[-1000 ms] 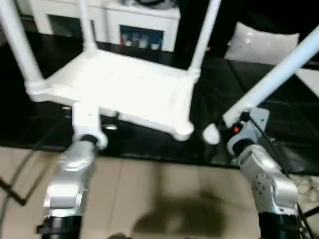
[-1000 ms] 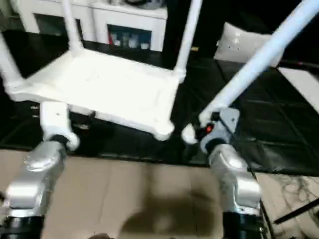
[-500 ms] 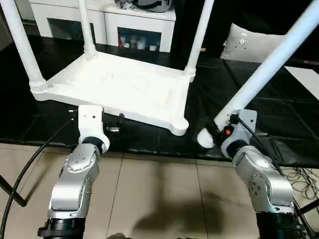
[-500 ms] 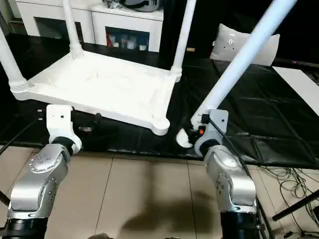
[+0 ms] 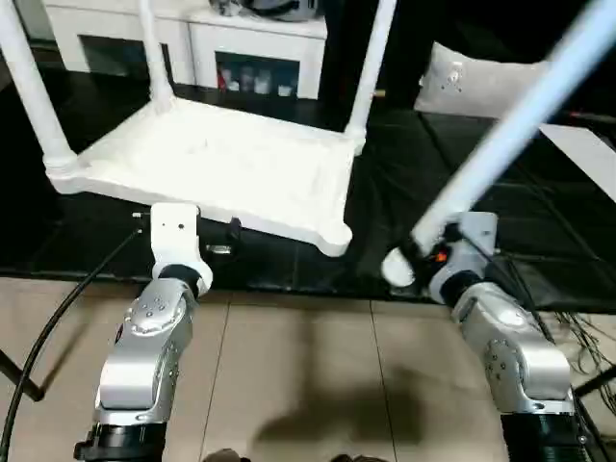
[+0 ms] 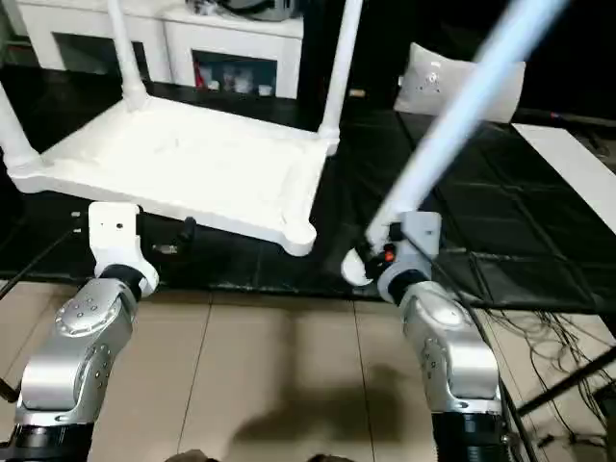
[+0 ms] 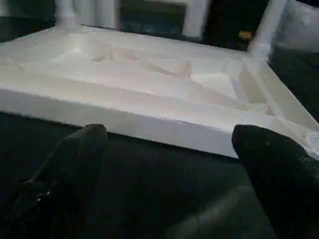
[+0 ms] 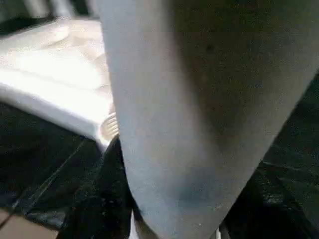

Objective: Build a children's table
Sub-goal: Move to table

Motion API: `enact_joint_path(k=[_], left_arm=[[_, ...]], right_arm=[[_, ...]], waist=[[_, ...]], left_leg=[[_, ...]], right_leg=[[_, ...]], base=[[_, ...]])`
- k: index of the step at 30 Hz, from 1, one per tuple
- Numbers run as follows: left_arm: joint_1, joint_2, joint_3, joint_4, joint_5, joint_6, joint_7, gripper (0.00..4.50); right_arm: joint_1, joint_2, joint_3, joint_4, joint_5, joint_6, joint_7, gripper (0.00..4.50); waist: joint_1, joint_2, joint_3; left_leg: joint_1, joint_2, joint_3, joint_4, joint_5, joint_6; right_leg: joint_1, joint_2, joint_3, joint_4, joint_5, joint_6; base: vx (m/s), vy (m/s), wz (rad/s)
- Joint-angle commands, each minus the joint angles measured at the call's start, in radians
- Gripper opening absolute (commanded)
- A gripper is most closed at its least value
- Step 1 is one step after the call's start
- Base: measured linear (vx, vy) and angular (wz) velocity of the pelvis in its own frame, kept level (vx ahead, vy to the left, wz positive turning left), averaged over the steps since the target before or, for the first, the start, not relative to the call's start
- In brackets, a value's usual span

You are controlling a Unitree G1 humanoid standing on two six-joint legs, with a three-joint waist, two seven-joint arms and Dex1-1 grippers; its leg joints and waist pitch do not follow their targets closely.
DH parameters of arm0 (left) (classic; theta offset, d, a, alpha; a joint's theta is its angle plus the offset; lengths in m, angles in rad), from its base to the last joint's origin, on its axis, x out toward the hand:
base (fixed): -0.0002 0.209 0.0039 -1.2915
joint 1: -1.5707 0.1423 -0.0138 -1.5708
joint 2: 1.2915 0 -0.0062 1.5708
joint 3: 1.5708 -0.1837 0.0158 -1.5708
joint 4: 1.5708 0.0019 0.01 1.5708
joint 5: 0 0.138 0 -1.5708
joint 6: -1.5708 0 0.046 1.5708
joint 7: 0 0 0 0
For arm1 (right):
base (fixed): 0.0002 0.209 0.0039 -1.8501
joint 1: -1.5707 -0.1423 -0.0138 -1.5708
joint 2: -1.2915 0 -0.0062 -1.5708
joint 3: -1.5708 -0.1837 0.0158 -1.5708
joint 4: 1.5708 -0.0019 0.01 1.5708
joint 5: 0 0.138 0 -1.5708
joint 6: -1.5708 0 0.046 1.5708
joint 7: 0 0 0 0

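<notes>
Black-covered work table [image 5: 404,173], upturned white table top [image 5: 212,164] on it with 3 legs fitted, left gripper [image 7: 169,164] jaws released just before its near edge, right gripper [image 5: 423,252] grasping 4th leg [image 5: 510,140] beside the near right corner socket [image 5: 335,236]

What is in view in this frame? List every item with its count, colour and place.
Table top: one, white, upside down on the black-covered work table.
Fitted legs: three, white, standing up from its corners.
Loose leg: one, white, slanting up beside the table's empty near corner socket.
Cabinet: one, white, behind the table.
Cushion: one, pale grey, far right.
Work table: one, black-covered.
Left gripper: open, near table edge.
Right gripper: holding the loose leg.
</notes>
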Motion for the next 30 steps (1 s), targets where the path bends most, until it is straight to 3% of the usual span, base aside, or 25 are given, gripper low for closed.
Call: enact_joint_path(k=[1,2,3,4,5,6,7,8,9,11,12,14,16,17,20,21,24,25,27,30], left_arm=[[0.015,0.001,0.007,0.001,-0.001,0.01,0.002,4.5],[0.015,0.002,0.007,0.001,0.001,0.01,0.003,4.5],[0.017,0.004,0.005,0.0,0.003,0.009,0.003,4.5],[0.018,0.004,0.003,0.001,0.005,0.009,0.004,4.5],[0.018,0.004,0.003,0.001,0.005,0.009,0.004,4.5],[0.017,0.004,0.002,0.001,0.006,0.008,0.004,4.5],[0.017,0.004,0.001,0.001,0.006,0.009,0.005,4.5],[0.017,0.004,0.001,0.0,0.007,0.009,0.005,4.5],[0.018,0.004,0.0,0.0,0.007,0.009,0.004,4.5],[0.021,0.005,-0.003,-0.004,0.009,0.01,-0.002,4.5],[0.021,0.005,-0.003,-0.004,0.009,0.01,-0.002,4.5],[0.023,0.01,-0.01,-0.004,0.014,0.01,-0.006,4.5],[0.024,0.018,-0.02,0.001,0.022,0.009,-0.013,4.5],[0.024,0.018,-0.024,0.004,0.023,0.008,-0.017,4.5],[0.02,0.014,-0.027,0.008,0.019,0.007,-0.024,4.5],[0.017,0.012,-0.027,0.01,0.014,0.006,-0.029,4.5],[0.016,0.013,-0.03,0.013,0.013,0.005,-0.031,4.5],[0.015,0.013,-0.03,0.014,0.013,0.005,-0.031,4.5],[0.015,0.015,-0.03,0.014,0.01,0.005,-0.032,4.5],[0.018,0.014,-0.028,0.011,0.007,0.007,-0.035,4.5]], right_arm=[[-0.011,0.0,0.01,-0.019,0.002,0.005,0.012,1.87],[-0.01,-0.003,0.015,-0.02,0.0,0.003,0.016,1.87],[-0.006,-0.007,0.023,-0.021,0.0,-0.003,0.025,1.87],[-0.002,-0.009,0.028,-0.02,-0.001,-0.009,0.03,1.87],[-0.002,-0.009,0.028,-0.02,-0.001,-0.01,0.031,1.87],[0.0,-0.007,0.025,-0.016,0.0,-0.013,0.031,1.87],[0.001,-0.005,0.023,-0.016,-0.002,-0.014,0.03,1.87],[0.001,-0.003,0.018,-0.013,-0.001,-0.015,0.029,1.87],[0.001,-0.002,0.015,-0.012,-0.001,-0.016,0.028,1.87],[0.0,0.0,0.008,-0.006,0.003,-0.019,0.023,1.87],[0.0,0.0,0.008,-0.006,0.003,-0.019,0.023,1.87],[-0.001,0.0,0.007,-0.003,0.001,-0.021,0.021,1.87],[-0.002,-0.005,0.009,0.003,-0.014,-0.023,0.008,1.87],[-0.003,-0.008,0.008,0.009,-0.02,-0.029,0.003,1.87],[-0.006,-0.008,0.006,0.018,-0.024,-0.038,0.001,1.87],[-0.006,-0.009,0.006,0.02,-0.026,-0.043,0.005,1.87],[-0.004,-0.009,0.006,0.022,-0.032,-0.048,0.011,1.87],[-0.004,-0.01,0.006,0.023,-0.032,-0.048,0.011,1.87],[-0.001,-0.008,0.009,0.02,-0.03,-0.049,0.01,1.87],[-0.002,-0.023,0.034,0.015,-0.046,-0.045,0.018,1.87]], waist=[[0.02,0.007,-0.045],[0.024,0.019,-0.042],[0.045,0.049,-0.045],[0.031,0.094,-0.068],[0.0,0.085,-0.059],[0.013,0.089,-0.06],[0.014,0.084,-0.059],[0.012,0.077,-0.059],[0.023,0.064,-0.059],[0.025,0.056,-0.069],[0.025,0.053,-0.072],[0.023,0.053,-0.069],[0.015,0.048,-0.063],[0.016,0.048,-0.06],[0.019,0.049,-0.058],[0.021,0.053,-0.058],[0.017,0.054,-0.055],[0.014,0.055,-0.053],[0.011,0.059,-0.045],[0.011,0.063,-0.047]], left_leg=[[0.051,0.009,-0.065,0.087,-0.037,0.021],[-0.023,0.054,-0.089,0.098,0.0,0.01],[0.008,0.107,-0.104,0.05,-0.045,-0.004],[0.098,0.182,-0.122,-0.037,-0.152,-0.115],[0.066,0.191,-0.132,-0.071,-0.139,-0.134],[0.066,0.171,-0.109,-0.079,-0.205,-0.177],[0.064,0.158,-0.1,-0.076,-0.214,-0.187],[0.054,0.149,-0.093,-0.079,-0.208,-0.188],[0.033,0.137,-0.07,-0.086,-0.17,-0.161],[0.029,0.134,-0.058,-0.088,-0.107,-0.113],[0.032,0.132,-0.05,-0.085,-0.067,-0.083],[0.029,0.132,-0.046,-0.088,-0.057,-0.056],[0.028,0.133,-0.041,-0.095,-0.102,-0.029],[0.033,0.135,-0.036,-0.097,-0.14,-0.028],[0.041,0.139,-0.027,-0.1,-0.18,-0.033],[0.046,0.145,-0.021,-0.104,-0.211,-0.043],[0.064,0.149,-0.023,-0.113,-0.387,-0.076],[0.069,0.146,-0.023,-0.117,-0.445,-0.073],[0.096,0.141,-0.018,-0.122,-0.535,-0.059],[0.105,0.141,-0.016,-0.131,-0.507,-0.047]], right_leg=[[-0.018,-0.168,0.062,-0.264,-0.732,-0.054],[0.077,-0.222,0.041,-0.231,-0.674,-0.141],[0.082,-0.206,-0.009,-0.199,-0.458,-0.216],[0.01,-0.043,-0.015,-0.097,-0.17,-0.183],[0.022,-0.018,-0.013,-0.065,-0.039,-0.159],[0.017,-0.023,-0.004,-0.074,0.053,-0.149],[0.018,-0.028,0.002,-0.081,0.084,-0.15],[0.033,-0.037,0.007,-0.089,0.111,-0.155],[0.06,-0.059,0.019,-0.103,0.134,-0.157],[0.074,-0.068,0.024,-0.11,0.157,-0.159],[0.073,-0.068,0.027,-0.113,0.187,-0.166],[0.071,-0.069,0.028,-0.117,0.192,-0.177],[0.073,-0.07,0.031,-0.128,0.089,-0.184],[0.068,-0.071,0.034,-0.137,0.007,-0.181],[0.06,-0.069,0.036,-0.148,-0.1,-0.176],[0.057,-0.064,0.034,-0.149,-0.145,-0.171],[0.059,-0.057,0.026,-0.165,-0.324,-0.138],[0.064,-0.052,0.021,-0.176,-0.384,-0.127],[0.074,-0.043,0.007,-0.204,-0.5,-0.112],[0.095,-0.042,0.005,-0.216,-0.478,-0.115]], base=[[0.051,-0.136,0.59],[0.083,-0.051,0.52],[0.083,-0.051,0.52],[0.041,-0.009,0.62],[-0.048,0.007,0.37],[-0.048,0.007,0.37],[0.0,0.0,0.0],[0.0,0.0,0.0],[0.0,0.0,0.0],[0.0,0.0,0.0],[0.0,0.0,0.0],[0.0,0.0,0.0],[0.0,0.0,0.0],[0.0,0.0,0.0],[0.0,0.0,0.0],[0.0,0.0,0.0],[0.0,0.0,0.0],[0.0,0.0,0.0],[0.0,0.0,0.0],[0.041,0.013,-0.02]])
